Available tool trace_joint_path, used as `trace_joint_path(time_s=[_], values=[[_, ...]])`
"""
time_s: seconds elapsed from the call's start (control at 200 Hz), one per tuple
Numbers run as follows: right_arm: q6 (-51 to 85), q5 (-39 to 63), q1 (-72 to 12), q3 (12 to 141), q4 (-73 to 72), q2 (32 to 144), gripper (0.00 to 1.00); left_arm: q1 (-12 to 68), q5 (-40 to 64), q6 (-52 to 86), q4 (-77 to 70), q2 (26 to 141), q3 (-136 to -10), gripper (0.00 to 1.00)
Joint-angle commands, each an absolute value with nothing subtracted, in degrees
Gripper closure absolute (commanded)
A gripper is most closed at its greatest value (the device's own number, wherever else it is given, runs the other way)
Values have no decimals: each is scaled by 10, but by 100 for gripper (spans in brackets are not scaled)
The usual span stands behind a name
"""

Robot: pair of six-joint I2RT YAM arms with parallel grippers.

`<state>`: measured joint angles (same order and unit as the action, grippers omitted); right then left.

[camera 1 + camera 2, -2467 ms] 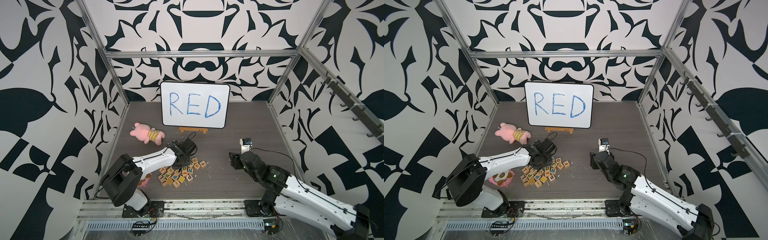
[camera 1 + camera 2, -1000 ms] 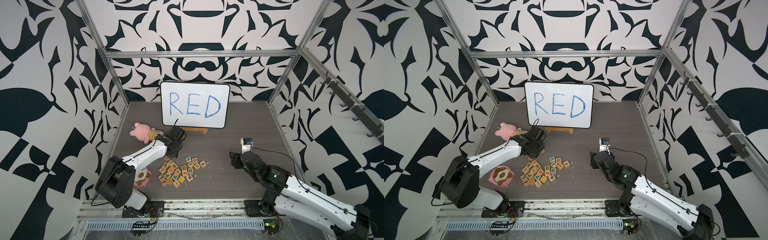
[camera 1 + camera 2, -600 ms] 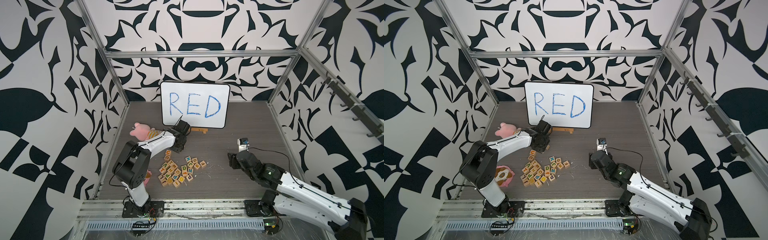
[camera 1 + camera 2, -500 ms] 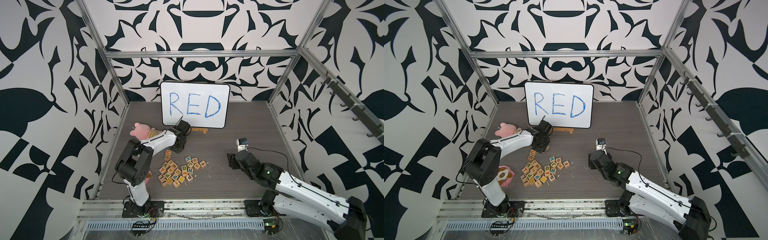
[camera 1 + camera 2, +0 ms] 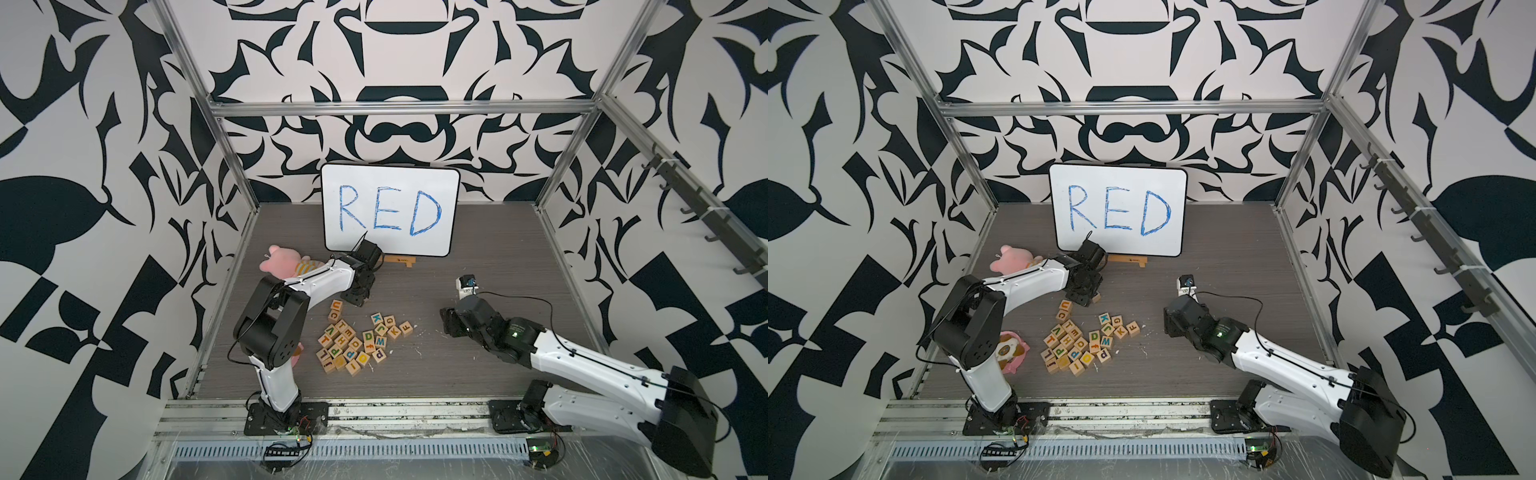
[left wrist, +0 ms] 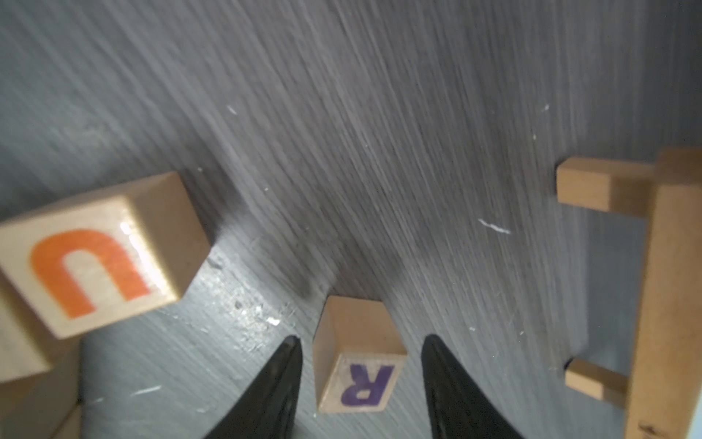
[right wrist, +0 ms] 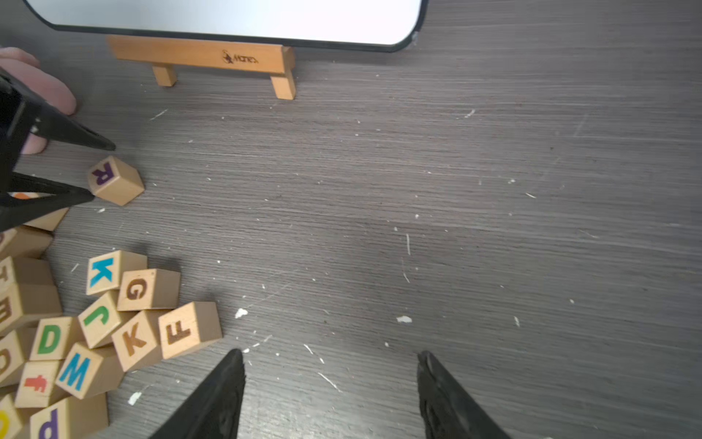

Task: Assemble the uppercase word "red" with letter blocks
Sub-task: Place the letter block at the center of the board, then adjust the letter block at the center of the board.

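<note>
Beside the heap of letter blocks [image 5: 353, 345], at its 3 o'clock, the right gripper [image 7: 328, 353] is hanging with jaws apart, empty. At 12 o'clock the left gripper [image 6: 361, 338] is spreading off the R block [image 6: 359, 365], which is now sitting free before the whiteboard [image 5: 390, 208]. R looks placed, while E and D are waiting.

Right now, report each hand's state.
Left hand: open around the R block, not gripping it.
Right hand: open, empty.
</note>
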<state>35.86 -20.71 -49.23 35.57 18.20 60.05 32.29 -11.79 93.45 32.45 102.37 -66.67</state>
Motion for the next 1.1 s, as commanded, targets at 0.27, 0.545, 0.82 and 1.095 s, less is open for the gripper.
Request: trace_joint_path(time_s=[0.27, 0.545, 0.82, 1.095], values=[[330, -194, -510, 491, 149, 727, 29, 312, -176, 766, 379, 844, -636, 34], [298, -161, -551, 650, 147, 928, 29, 224, -141, 637, 338, 646, -474, 27], [278, -135, -580, 817, 172, 1099, 28, 96, -3, 596, 277, 574, -372, 26], [267, -173, -590, 910, 225, 1195, 27, 75, 27, 577, 272, 584, -369, 27]])
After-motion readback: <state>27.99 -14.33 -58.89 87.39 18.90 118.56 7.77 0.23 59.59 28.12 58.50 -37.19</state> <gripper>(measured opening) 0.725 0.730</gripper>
